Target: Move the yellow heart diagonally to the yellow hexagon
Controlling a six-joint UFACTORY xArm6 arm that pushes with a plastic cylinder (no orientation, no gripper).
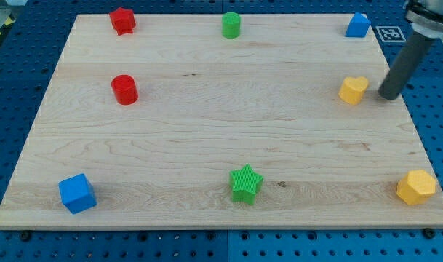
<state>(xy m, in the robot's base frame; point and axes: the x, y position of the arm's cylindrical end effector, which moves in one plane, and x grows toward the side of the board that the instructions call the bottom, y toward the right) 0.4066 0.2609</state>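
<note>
**Tip on the wrong side for a diagonal push**

Camera view: the small yellow plastic heart block (353,89) lies near the right edge of the pale wooden tabletop (206,131). My tip (388,96) sits just beside it at its 3 o'clock, seemingly apart from it. There is no claw on this arm, only the rod, so no open or closed state exists to tell.

The yellow plastic hexagon block (416,187) waits at about 5 o'clock from the heart. A push from here would likely send the heart toward 9 o'clock, away from its goal. A hurried swing round could clip it off line or off the near tabletop edge.
</note>
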